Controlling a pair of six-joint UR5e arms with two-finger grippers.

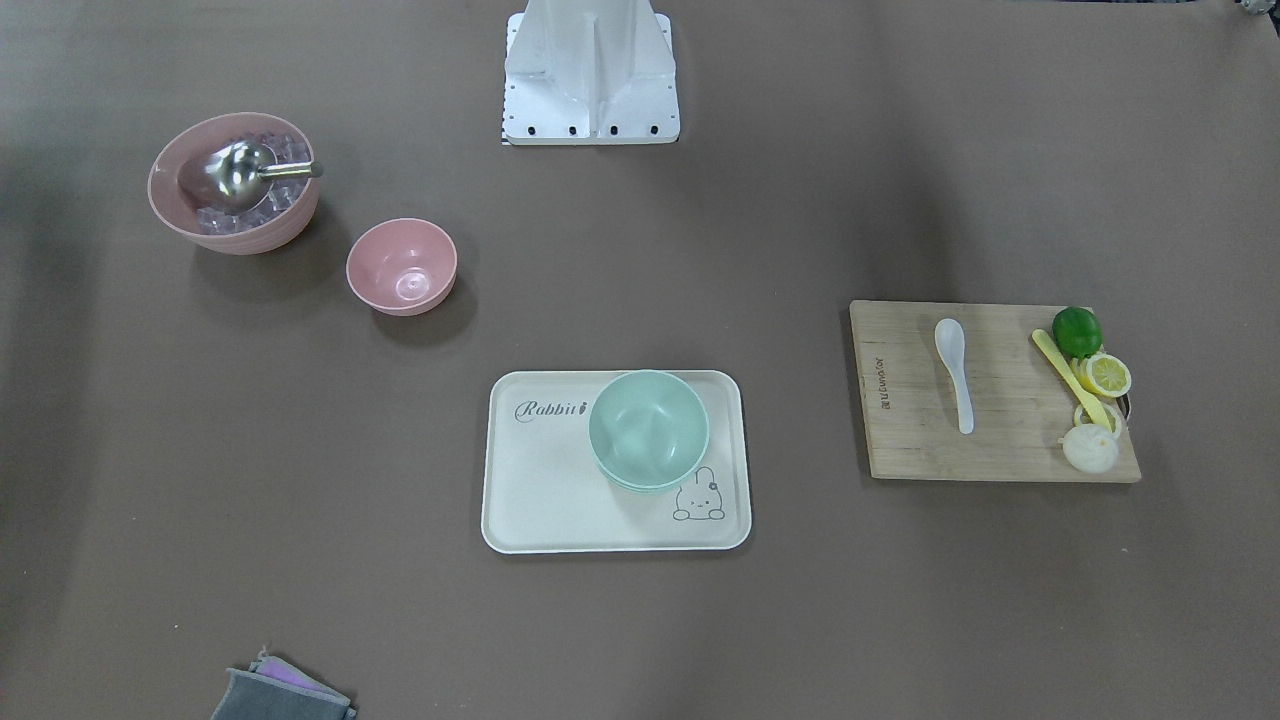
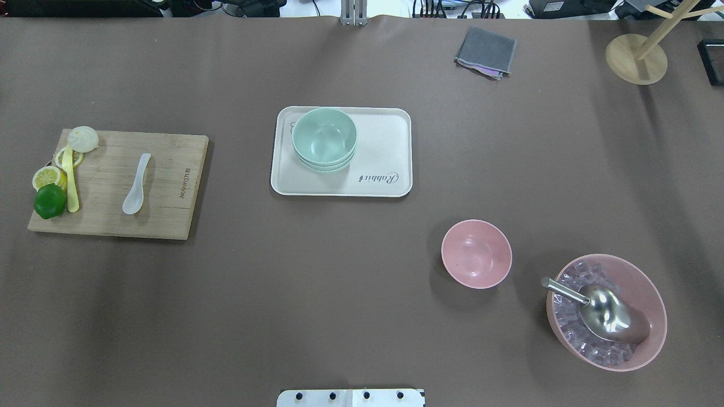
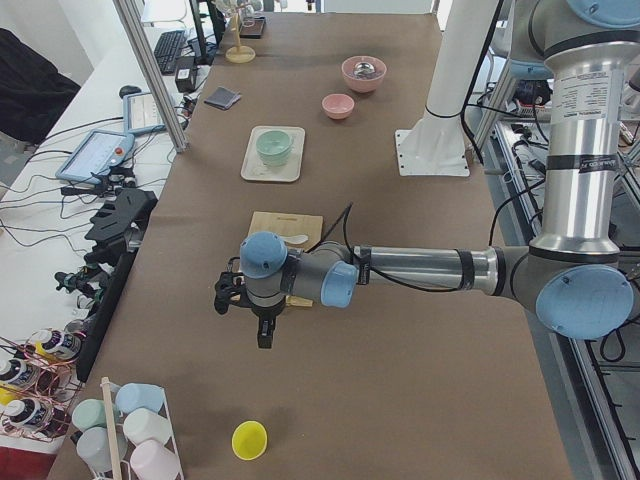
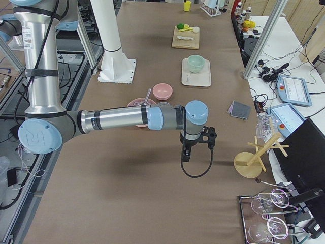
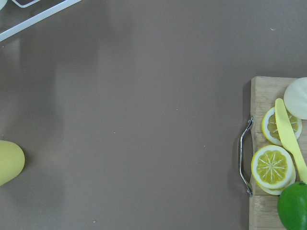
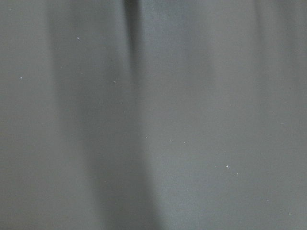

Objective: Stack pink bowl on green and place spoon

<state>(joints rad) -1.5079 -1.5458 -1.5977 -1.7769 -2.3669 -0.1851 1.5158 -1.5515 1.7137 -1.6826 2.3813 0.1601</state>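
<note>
In the front view the pink bowl sits upright at left of centre, near the larger ridged bowl. The green stands on the tray at lower centre, and the spoon lies on the board at right. The overhead view agrees: all three are well apart and only the green is a stack of bowls. In the side views the left gripper and right gripper hang over bare table; I cannot tell whether either is parted or closed. The wrist views show no task thing. I judge the bowl comes first. I'd pinch its rim on the side away from the ridged bowl, lift straight up, then lower it centred.
</note>
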